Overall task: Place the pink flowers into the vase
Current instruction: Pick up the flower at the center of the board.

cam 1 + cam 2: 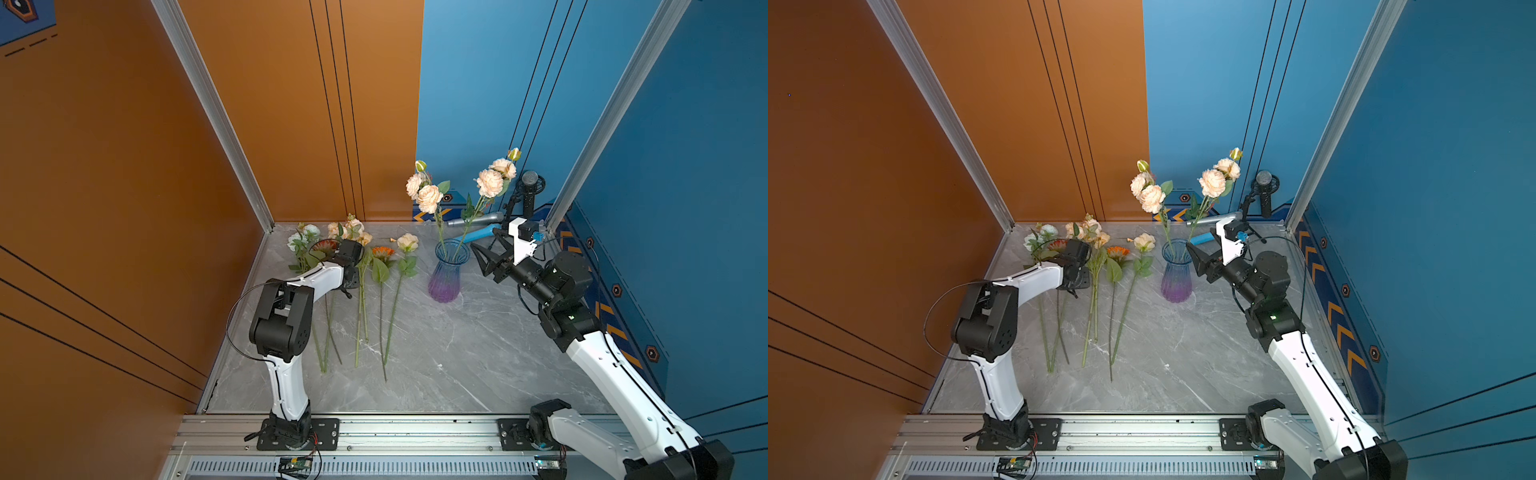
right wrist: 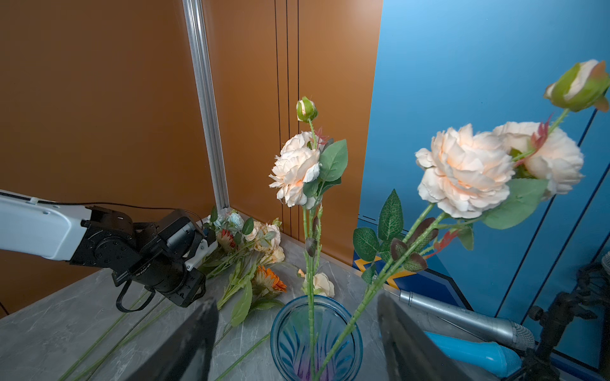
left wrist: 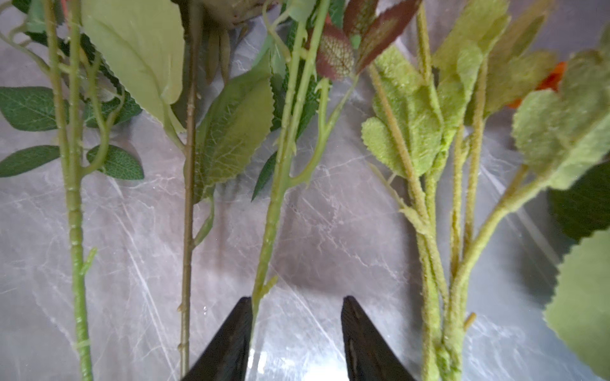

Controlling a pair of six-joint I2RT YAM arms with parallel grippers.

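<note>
Two pink flowers (image 1: 428, 197) being held upright in vase (image 1: 446, 274); task judged two-thirds done. Third pink stem (image 3: 270, 224) being seen flat on table (image 1: 457, 353) among other flowers (image 1: 382, 252). Left gripper (image 3: 297, 303) being hovered above it, jaws apart, nothing pinched. Right gripper (image 1: 483, 239) being poised beside vase, spread, empty.

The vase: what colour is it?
The vase fades from a blue rim to a purple base; best in a top view.

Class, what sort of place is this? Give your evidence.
Probably a robot test booth: left arm and right arm bolted to an aluminium rail, coloured wall panels, a microphone on a stand.
</note>
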